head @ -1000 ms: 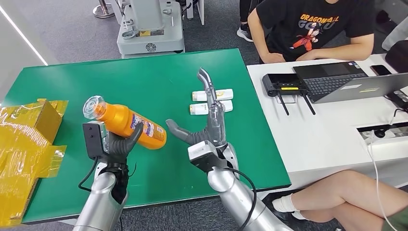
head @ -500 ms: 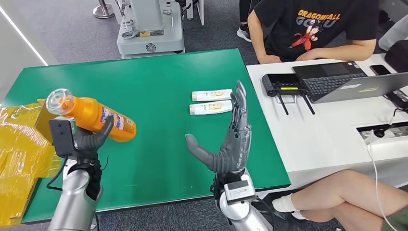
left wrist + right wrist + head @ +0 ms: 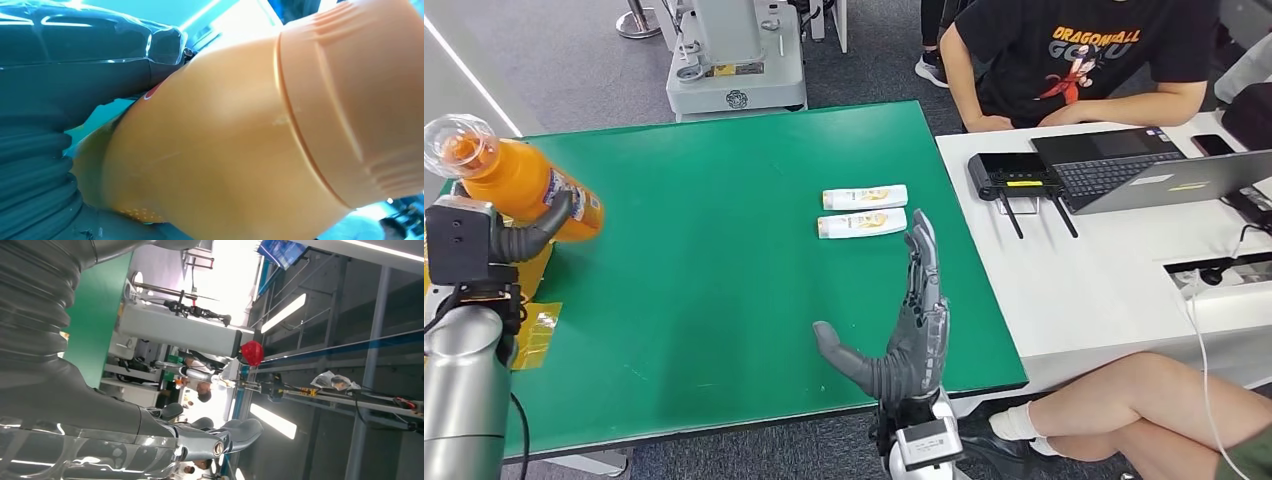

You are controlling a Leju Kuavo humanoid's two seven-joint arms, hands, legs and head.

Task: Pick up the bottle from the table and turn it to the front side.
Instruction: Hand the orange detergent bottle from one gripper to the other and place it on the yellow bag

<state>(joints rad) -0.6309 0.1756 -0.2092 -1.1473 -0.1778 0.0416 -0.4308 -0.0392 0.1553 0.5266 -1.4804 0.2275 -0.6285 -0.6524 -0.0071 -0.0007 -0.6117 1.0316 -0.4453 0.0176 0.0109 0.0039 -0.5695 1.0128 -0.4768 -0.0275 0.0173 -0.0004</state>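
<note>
An orange bottle (image 3: 519, 185) with a clear cap and a printed label is held in the air over the table's left edge, cap up and to the left. My left hand (image 3: 512, 243) grips its lower body from beneath. The left wrist view is close on the bottle (image 3: 240, 130), with dark fingers (image 3: 80, 55) wrapped on it. My right hand (image 3: 904, 325) stands open above the table's front edge, fingers straight and pointing away, thumb out to the left, holding nothing. In the right wrist view the right hand (image 3: 100, 440) has its fingers spread.
Two small white tubes (image 3: 864, 210) lie side by side on the green table (image 3: 714, 260). Yellow foil packaging (image 3: 534, 325) sits at the left edge. A person sits at a white desk (image 3: 1104, 270) on the right with a laptop and a black router. A grey machine stands behind the table.
My left hand has carried the bottle further left and up, away from the table's middle. My right hand has drawn back toward the front edge, staying open.
</note>
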